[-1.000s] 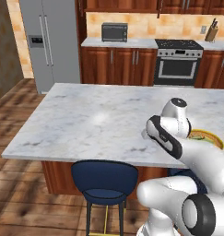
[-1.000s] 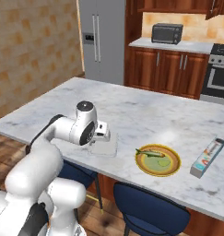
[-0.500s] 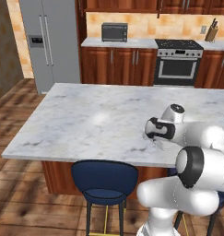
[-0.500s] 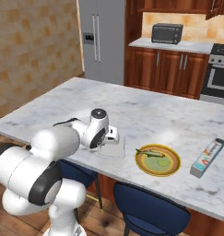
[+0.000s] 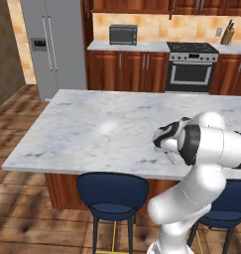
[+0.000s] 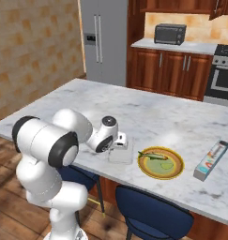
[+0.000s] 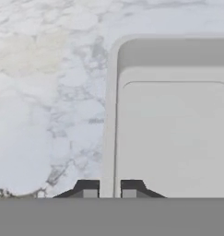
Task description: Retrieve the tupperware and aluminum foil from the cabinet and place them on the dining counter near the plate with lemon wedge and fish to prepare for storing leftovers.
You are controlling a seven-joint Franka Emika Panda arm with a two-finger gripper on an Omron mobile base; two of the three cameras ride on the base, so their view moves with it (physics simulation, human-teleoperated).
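Veined marble dining counter (image 6: 181,123) bears tupperware (image 6: 121,153), plate (image 6: 161,162)

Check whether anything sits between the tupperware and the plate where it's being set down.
Nothing visible does. The tupperware rests on the dining counter, its rim pinched by the gripper, with bare marble between it and the plate. The aluminum foil lies beyond the plate.

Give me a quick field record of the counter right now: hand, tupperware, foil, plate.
hand: shut on the tupperware's rim, low over the counter
tupperware: flat on the marble, left of the plate in the right base view, near the front edge
foil: lying on the counter, right of the plate
plate: on the counter between tupperware and foil, greenish food on it
stools: tucked under the front edge
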